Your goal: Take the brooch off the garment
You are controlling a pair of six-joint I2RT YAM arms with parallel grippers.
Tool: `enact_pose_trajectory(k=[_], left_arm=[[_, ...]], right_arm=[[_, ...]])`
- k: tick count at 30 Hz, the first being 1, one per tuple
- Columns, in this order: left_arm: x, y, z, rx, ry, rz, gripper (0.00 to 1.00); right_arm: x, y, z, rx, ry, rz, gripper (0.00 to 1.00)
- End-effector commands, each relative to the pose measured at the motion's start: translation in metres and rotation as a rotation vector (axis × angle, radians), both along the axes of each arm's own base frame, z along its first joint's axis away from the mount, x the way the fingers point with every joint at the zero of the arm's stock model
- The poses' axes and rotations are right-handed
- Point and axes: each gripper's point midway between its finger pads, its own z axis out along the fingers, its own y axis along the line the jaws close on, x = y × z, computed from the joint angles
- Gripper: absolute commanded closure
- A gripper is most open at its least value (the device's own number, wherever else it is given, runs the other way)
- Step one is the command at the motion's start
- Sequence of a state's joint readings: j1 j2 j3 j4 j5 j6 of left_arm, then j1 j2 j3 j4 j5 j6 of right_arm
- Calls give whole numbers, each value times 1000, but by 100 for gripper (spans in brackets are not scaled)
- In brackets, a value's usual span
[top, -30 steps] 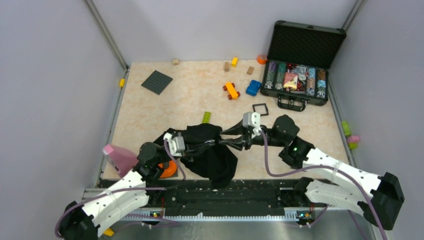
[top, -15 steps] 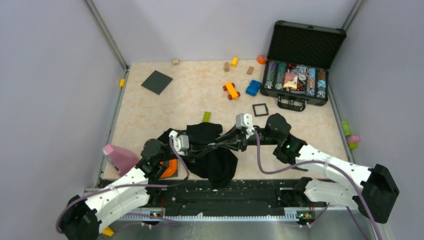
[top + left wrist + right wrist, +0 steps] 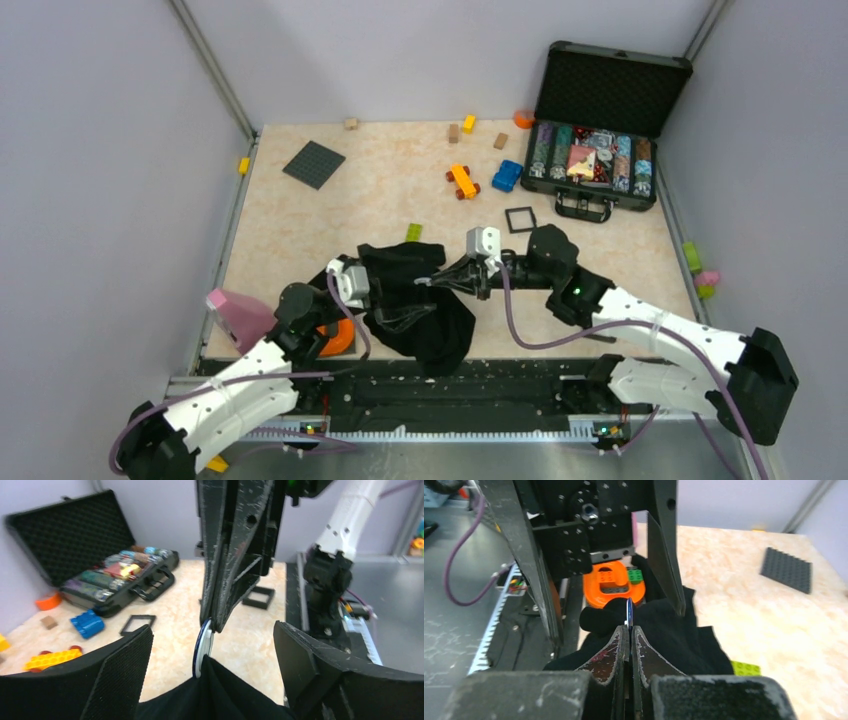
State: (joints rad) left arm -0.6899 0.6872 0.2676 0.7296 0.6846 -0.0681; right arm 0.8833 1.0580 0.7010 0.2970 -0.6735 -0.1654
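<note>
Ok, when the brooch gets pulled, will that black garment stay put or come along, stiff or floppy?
Probably floppy: the garment lies crumpled in soft folds. It likely tents up with the brooch pinched in the right gripper, since the left gripper looks open, not clamping it.

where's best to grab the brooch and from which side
Take the brooch by its rim, the half clear of the black cloth, coming from the side away from the cloth. It is a thin disc standing edge-on, so pinch its two flat faces, as the right claw does.
</note>
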Motion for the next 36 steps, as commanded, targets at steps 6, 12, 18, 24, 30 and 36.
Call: enact_pose_trajectory(k=[6, 12, 18, 24, 30, 36], left_arm=[[26, 41, 9, -174, 180, 292, 4], [29, 38, -6, -169, 219, 291, 4], [37, 18, -8, -95, 212, 242, 9], [41, 1, -8, -60, 225, 177, 59], [33, -5, 8, -69, 242, 115, 100], [20, -7, 23, -94, 244, 51, 100]], right_arm=[[27, -33, 56, 169, -219, -264, 100], [24, -32, 58, 208, -249, -259, 100], [21, -26, 60, 234, -306, -258, 100], [25, -20, 52, 200, -385, -287, 100], [41, -16, 34, 129, -447, -371, 100], [54, -12, 29, 132, -460, -447, 100]])
